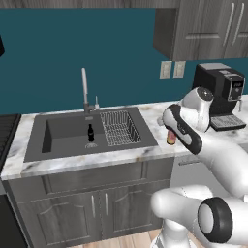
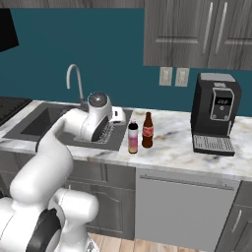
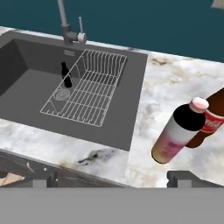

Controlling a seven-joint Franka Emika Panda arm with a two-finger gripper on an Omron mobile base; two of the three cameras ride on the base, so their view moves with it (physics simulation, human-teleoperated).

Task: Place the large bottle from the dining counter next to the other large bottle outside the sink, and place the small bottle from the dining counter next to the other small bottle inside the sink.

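Note:
Two large bottles stand side by side on the marble counter right of the sink [image 1: 63, 127]. One is a pink and white bottle [image 2: 133, 138] [image 3: 177, 131] with a pink cap, and the other is a brown cola bottle [image 2: 147, 130] [image 3: 211, 121] with a red label. A small black bottle [image 1: 90, 133] [image 3: 66, 75] stands upright in the sink basin near the drain. My gripper [image 3: 113, 179] hangs open above the counter's front edge. It is a little short of the pink bottle and holds nothing. The arm hides most of the pink bottle [image 1: 171, 139] in the left base view. The dining counter is out of view.
A wire dish rack [image 1: 120, 127] [image 3: 89, 87] lies in the right half of the sink. The faucet [image 1: 85, 89] [image 2: 74, 78] rises behind it. At the counter's right end a black coffee machine [image 1: 224, 94] [image 2: 216, 113] stands under the wall cabinets.

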